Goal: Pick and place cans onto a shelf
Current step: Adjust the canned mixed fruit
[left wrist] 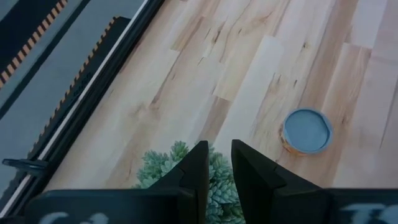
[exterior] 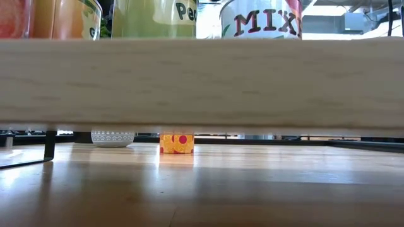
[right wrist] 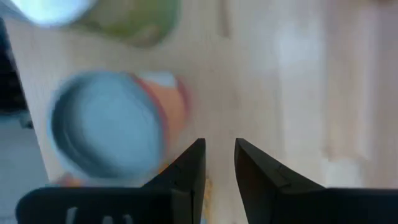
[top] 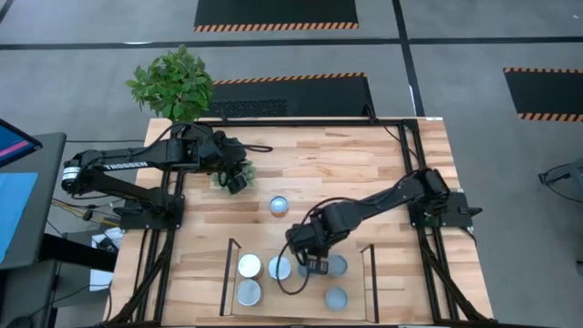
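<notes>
**Right gripper over the shelf, one can alone on the table**

The right gripper [top: 316,265] hangs over the shelf [top: 355,305], its fingers [right wrist: 186,171] nearly together with only bare board in the narrow gap, grasping nothing. Just beside those fingers sits a blue-topped can [right wrist: 106,134] with an orange label, apart from them; beyond it shows a green-labelled can [right wrist: 134,18]. From above, six cans stand on the shelf: a white-topped one [top: 250,266], a can [top: 280,268] next to it, one [top: 249,293] at the near edge, one partly under the gripper, one [top: 337,265] just past the fingertips and one [top: 336,298] beyond.

Farther off, a single can [top: 279,206] stands on the wooden table [top: 346,164], ahead of the left gripper [top: 239,179] and well apart from it. That gripper's fingers [left wrist: 194,168] are drawn close with a slim gap, holding nothing, right over a small green plant [left wrist: 180,174]. A larger leafy plant [top: 173,84] stands at the table's far corner
</notes>
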You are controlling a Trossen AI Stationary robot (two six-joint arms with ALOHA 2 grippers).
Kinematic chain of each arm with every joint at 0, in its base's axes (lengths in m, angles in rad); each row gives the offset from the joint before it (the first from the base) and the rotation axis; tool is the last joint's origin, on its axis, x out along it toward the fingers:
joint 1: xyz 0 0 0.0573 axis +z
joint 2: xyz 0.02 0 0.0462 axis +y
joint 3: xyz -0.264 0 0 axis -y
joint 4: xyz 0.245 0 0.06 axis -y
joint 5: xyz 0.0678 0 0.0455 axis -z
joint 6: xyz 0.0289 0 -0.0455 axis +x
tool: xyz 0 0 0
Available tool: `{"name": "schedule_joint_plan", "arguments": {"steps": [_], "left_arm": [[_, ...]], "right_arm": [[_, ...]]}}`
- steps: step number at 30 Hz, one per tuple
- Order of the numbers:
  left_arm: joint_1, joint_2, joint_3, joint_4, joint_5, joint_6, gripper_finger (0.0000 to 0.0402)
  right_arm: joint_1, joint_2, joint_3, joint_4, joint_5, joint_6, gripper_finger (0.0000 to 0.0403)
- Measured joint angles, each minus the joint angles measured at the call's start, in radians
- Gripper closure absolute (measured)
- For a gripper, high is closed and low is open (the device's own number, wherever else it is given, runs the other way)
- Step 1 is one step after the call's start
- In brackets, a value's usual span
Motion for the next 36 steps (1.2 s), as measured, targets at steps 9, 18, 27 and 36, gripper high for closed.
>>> {"name": "schedule_joint_plan", "arguments": {"steps": [9, 18, 27, 36], "left_arm": [[0.0, 0.0, 0.0, -0.001, 0.001, 0.0, 0.0343], [0.0, 0.0, 0.0, 0.0, 0.002, 0.0, 0.0343], [0.0, 0.0, 0.0, 0.001, 0.005, 0.0, 0.0343], [0.0, 0.0, 0.0, 0.0, 0.006, 0.001, 0.0343]], "right_arm": [[0.019, 0.04, -0.004, 0.089, -0.088, -0.025, 0.0296], [0.023, 0.04, -0.004, 0.116, -0.091, -0.077, 0.0296], [0.043, 0.041, -0.004, 0.191, -0.106, -0.189, 0.0296], [0.06, 0.041, -0.004, 0.265, -0.128, -0.169, 0.0296]]}}
